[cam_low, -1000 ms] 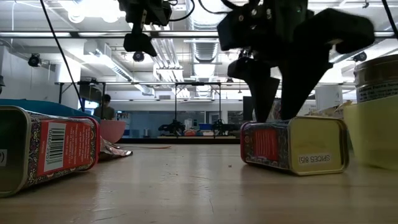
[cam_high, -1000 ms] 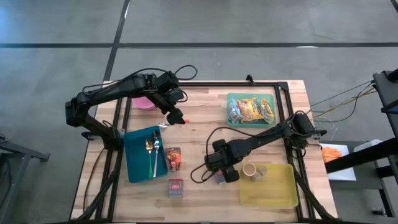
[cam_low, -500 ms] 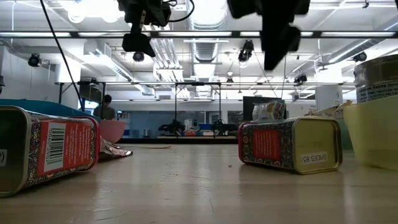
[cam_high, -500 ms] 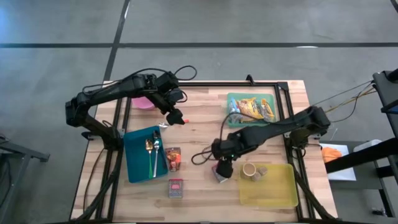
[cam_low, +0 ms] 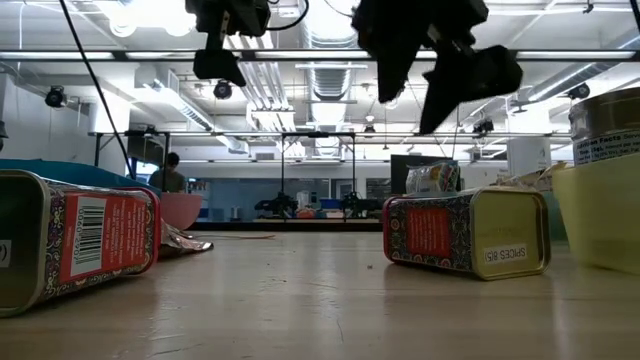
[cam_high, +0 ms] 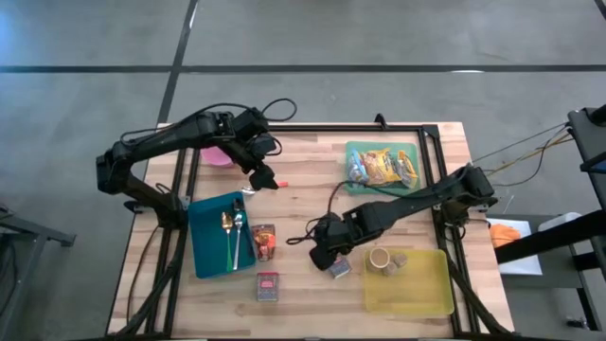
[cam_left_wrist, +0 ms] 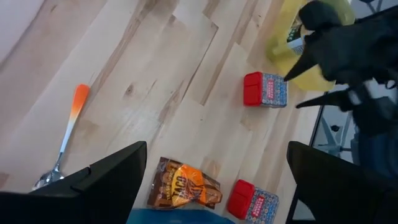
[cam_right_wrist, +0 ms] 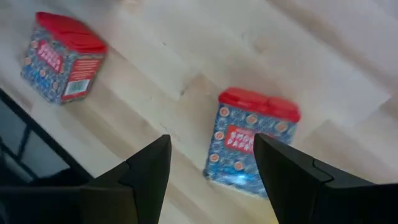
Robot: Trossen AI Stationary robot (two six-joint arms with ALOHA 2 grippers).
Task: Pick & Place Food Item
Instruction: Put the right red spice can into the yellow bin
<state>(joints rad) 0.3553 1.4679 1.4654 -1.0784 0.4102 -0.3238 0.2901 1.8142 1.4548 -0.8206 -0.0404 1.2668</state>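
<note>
The right gripper (cam_high: pixel 325 254) hangs in the lower middle of the high view, a bit above the wooden surface (cam_high: pixel 312 170). The spice tin (cam_high: pixel 339 268) lies flat on its side just below and to the right of it there, close to the yellow tray (cam_high: pixel 421 294). In the right wrist view the tin (cam_right_wrist: pixel 254 140) shows beyond the two dark fingers, with its red lid pointing away from the camera. So its long side runs the same way the fingers point, and it sits off to the right, with the right finger over part of it.

The jaws of the right gripper are partly spread and hold nothing. In the low view they (cam_low: pixel 435 60) hang high over the tin (cam_low: pixel 467 232) and do not touch it.

The right arm is much nearer to this tin. The move to come looks like a shift to line up, then a drop down so the jaws can close on the tin's long sides.

The left gripper (cam_high: pixel 260 175) waits in the upper left part of the surface, well apart, with its jaws spread wide and empty.

A second tin (cam_high: pixel 268 286) lies further left, low in the high view.
</note>
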